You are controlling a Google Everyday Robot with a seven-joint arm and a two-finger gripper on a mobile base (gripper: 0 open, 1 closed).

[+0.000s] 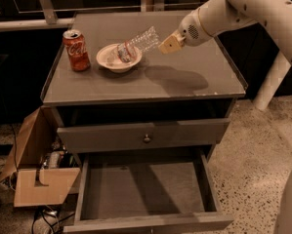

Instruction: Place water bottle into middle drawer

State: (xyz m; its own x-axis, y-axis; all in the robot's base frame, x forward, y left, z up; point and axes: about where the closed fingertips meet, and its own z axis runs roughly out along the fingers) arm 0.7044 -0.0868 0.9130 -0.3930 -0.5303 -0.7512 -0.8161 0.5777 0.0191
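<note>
A grey table [184, 82] stands on a speckled floor [262, 130], with a cardboard box [38, 179] open at its left side. On top, a red Coca-Cola can [76, 50] stands upright beside a white bowl [106, 61]. The water bottle [138, 43] lies tilted, its cap end down in the bowl and its base raised toward the end effector [169, 44] (whether that is clamped on it or apart, I cannot tell). Below a drawer front [111, 136] with a round knob, the middle drawer [145, 189] stands pulled out.
</note>
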